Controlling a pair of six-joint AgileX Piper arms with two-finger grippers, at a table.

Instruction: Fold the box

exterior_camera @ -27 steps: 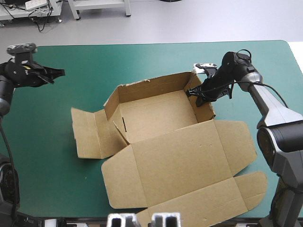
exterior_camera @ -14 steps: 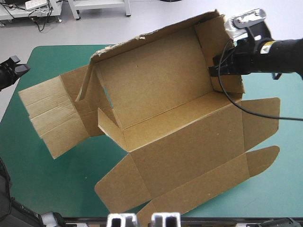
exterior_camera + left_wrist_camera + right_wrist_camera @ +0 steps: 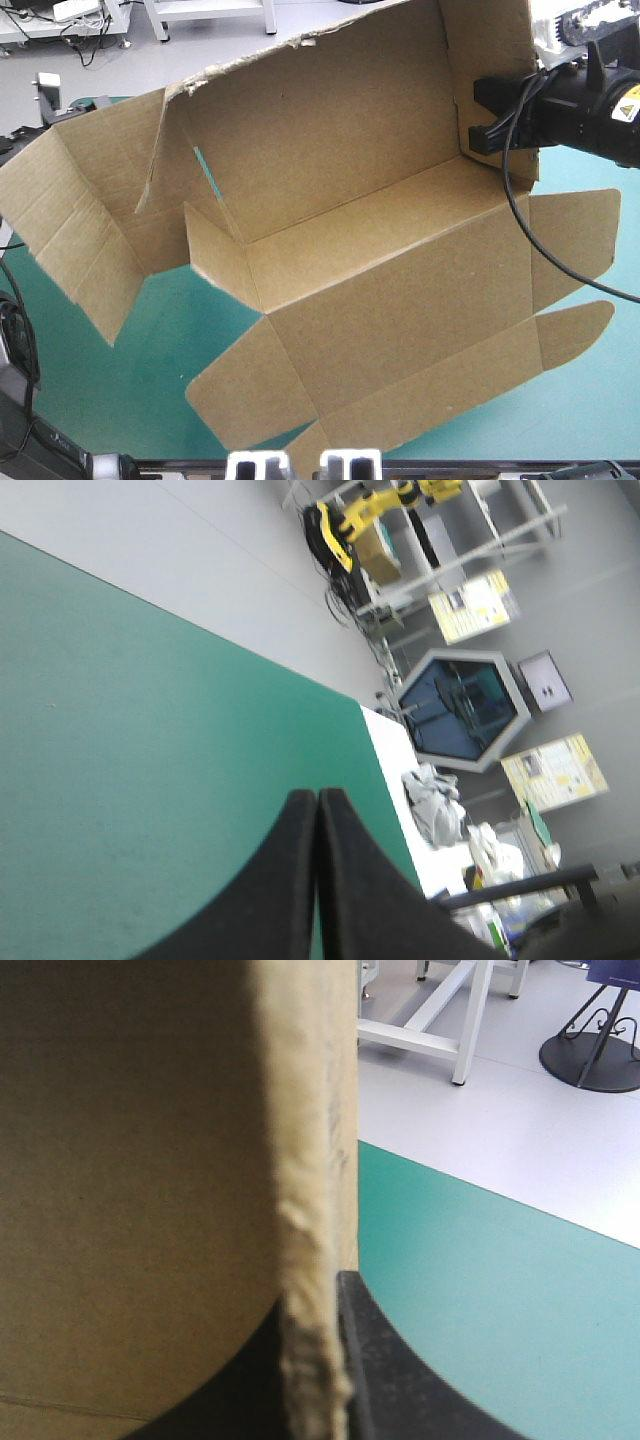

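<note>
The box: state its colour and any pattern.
Plain brown board, no print; the box shows best in the high view.

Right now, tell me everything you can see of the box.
The box is a sheet of brown board, its walls raised into an open tray, the far rim ragged. It hangs tilted above the teal-green cover, lid and flaps spread toward the near edge. The right claw is shut on its right wall.

**One warning sticker, no legible words**

In the high view, a small yellow sticker (image 3: 628,100) with a black warning triangle sits on the black wrist housing (image 3: 590,100), just behind the right end effector (image 3: 480,128). Any lettering beside the symbol is too small to read. No other word, number or brand is legible.
</note>
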